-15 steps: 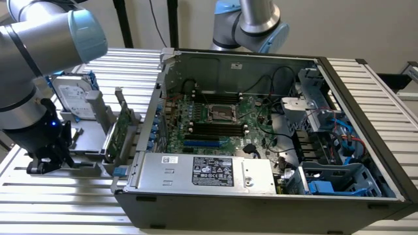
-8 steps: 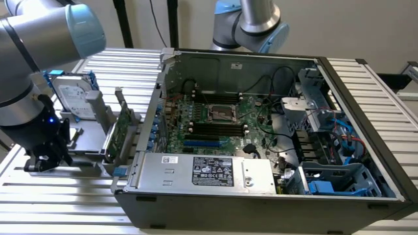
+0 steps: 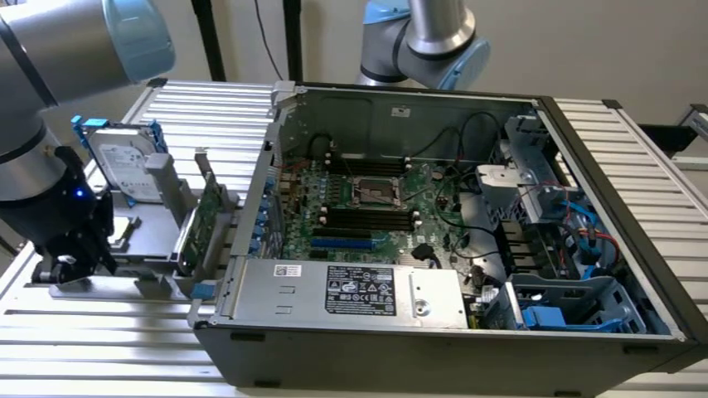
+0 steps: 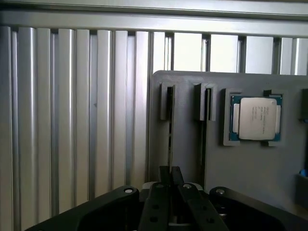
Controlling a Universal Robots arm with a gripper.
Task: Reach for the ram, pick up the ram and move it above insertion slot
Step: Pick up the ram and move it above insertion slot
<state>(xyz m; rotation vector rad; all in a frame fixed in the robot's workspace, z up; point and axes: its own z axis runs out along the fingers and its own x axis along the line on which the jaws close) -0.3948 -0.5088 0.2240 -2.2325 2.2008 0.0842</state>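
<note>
Here, arm (image 3: 28, 166) bent low, fingers (image 4: 163, 177) pinching ram (image 4: 170, 130) in holder (image 4: 240, 168).

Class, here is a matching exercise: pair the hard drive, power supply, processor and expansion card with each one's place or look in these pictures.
Column one
1. hard drive
2. power supply
3. processor
4. expansion card

Column two
A. green, on edge in the grey holder
B. flat in a grey tray's recess
C. inside the computer case, bearing a black label
D. silver, upright, with blue side rails

Pairs: 1-D, 2-C, 3-B, 4-A
</note>
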